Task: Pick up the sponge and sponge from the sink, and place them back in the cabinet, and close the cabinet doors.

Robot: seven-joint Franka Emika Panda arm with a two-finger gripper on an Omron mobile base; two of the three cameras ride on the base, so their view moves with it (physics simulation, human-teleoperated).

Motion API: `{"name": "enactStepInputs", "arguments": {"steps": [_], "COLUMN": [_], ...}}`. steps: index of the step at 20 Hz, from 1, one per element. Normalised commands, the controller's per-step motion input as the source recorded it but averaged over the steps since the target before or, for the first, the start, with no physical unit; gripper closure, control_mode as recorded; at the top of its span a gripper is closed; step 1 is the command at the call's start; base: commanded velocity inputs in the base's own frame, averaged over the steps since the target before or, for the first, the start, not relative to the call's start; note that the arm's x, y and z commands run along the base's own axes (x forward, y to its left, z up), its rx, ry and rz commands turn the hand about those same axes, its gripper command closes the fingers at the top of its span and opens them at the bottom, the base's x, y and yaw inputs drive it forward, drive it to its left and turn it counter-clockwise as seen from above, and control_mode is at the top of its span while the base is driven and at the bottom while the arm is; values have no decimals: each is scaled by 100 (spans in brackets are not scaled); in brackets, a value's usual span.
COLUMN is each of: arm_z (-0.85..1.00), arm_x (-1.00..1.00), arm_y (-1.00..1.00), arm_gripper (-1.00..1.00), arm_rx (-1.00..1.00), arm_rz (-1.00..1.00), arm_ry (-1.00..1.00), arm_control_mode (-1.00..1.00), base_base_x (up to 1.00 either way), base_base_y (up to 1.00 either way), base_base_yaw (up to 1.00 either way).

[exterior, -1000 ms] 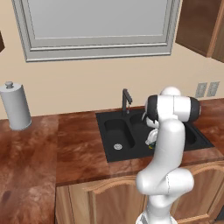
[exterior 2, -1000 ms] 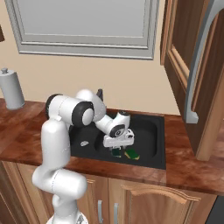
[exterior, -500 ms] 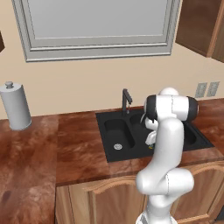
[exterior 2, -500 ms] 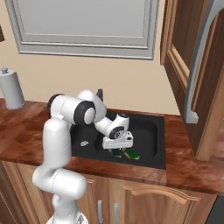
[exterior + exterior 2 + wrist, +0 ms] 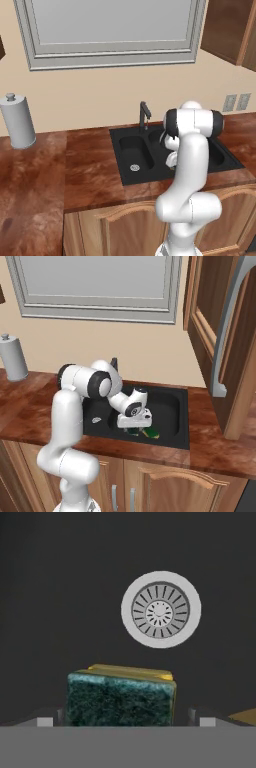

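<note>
A: Left base view, left to right. Paper towel roll (image 5: 17, 121) stands upright at the left edge on the brown counter (image 5: 55, 170). Centre: the black sink (image 5: 125, 145), faucet (image 5: 144, 114) at its back rim, silver drain in the left basin. The white arm rises at lower right and covers the right basin.

B: Right base view?

A: The arm comes up from lower left and bends down into the right basin. The gripper (image 5: 134, 430) is low in that basin, with a sponge (image 5: 150, 432) showing green and yellow just beside it, near the basin's front wall. At the right edge, a cabinet door (image 5: 235, 351) stands swung open.

B: Gripper state?

A: Hand view: two finger tips (image 5: 46, 721) sit at the bottom, left and right, spread wide. The green-topped sponge lies between them on the basin floor. I cannot tell whether either tip touches it; no clamp is visible. The jaws read as apart.

B: Other sponge?

A: A yellow-orange sliver (image 5: 244, 716) at the lower right of the hand view, just beyond the right tip; I cannot tell what it is. The round drain (image 5: 161, 609) sits above centre.
</note>
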Motion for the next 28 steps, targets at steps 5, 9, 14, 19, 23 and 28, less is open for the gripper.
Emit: {"name": "enactStepInputs", "arguments": {"steps": [5, 9, 14, 19, 23, 28], "arm_z": [-17, -17, -16, -15, -4, 21], "arm_x": [5, 1, -2, -5, -5, -7], "arm_y": [0, 0, 0, 0, 0, 4], "arm_gripper": [-100, -100, 100, 100, 100, 100], "arm_rx": [0, 0, 0, 0, 0, 0], "arm_rz": [-2, -1, -2, -3, -3, -2], "arm_ry": [1, 2, 0, 0, 0, 0], "arm_control_mode": [-100, -100, -100, -100, -100, -100], "base_base_x": [0, 0, 0, 0, 0, 0], "base_base_y": [0, 0, 0, 0, 0, 0], "base_base_yaw": [0, 0, 0, 0, 0, 0]}}
